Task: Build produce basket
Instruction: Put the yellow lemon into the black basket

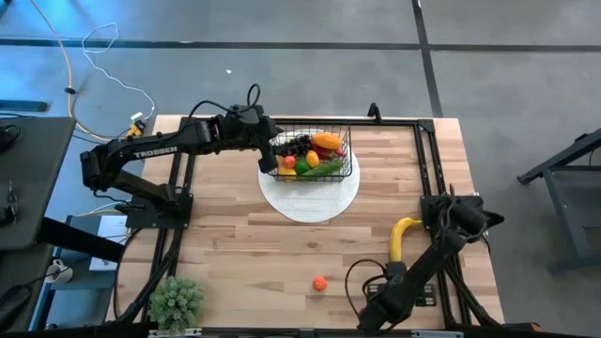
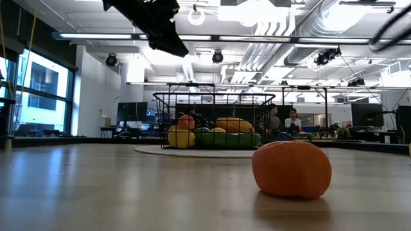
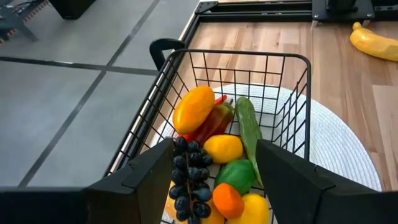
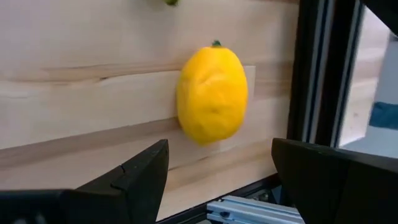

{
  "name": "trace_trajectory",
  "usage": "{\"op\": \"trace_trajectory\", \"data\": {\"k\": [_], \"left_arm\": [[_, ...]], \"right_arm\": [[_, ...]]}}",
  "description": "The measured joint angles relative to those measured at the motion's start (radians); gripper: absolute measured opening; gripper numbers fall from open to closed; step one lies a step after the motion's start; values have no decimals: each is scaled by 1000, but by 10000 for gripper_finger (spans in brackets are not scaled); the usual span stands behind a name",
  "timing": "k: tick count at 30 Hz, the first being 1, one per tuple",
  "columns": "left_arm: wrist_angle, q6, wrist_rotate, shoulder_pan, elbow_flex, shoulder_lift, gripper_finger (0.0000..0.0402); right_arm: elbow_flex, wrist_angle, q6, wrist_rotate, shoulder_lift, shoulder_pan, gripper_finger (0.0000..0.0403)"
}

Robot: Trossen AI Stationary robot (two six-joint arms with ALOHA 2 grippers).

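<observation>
The black wire basket (image 1: 310,155) stands on a round white plate (image 1: 315,205) at the table's far middle. It holds produce: dark grapes (image 3: 189,180), a yellow-orange fruit (image 3: 194,107), a red pepper (image 3: 211,124), a cucumber (image 3: 249,127), lemons (image 3: 222,148) and a lime (image 3: 236,175). My left gripper (image 3: 214,149) hangs open above the basket's left end, with nothing between its fingers. A yellow banana (image 1: 403,237) lies on the table at the right. My right gripper (image 4: 219,146) is open just above and beside it, clear of it.
A small orange fruit (image 2: 292,168) lies loose near the table's front middle (image 1: 319,283). A spiky green potted plant (image 1: 177,300) stands at the near left corner. A black rail (image 4: 317,68) runs close beside the banana. People sit in the room behind.
</observation>
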Motion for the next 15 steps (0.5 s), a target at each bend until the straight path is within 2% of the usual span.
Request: {"op": "trace_trajectory", "data": {"k": [9, 15], "left_arm": [[0, 0, 0, 0, 0, 0, 216], [1, 0, 0, 0, 0, 0, 216]], "right_arm": [[-4, 0, 7, -16, 61, 6, 266], [-83, 80, 5, -16, 65, 6, 266]]}}
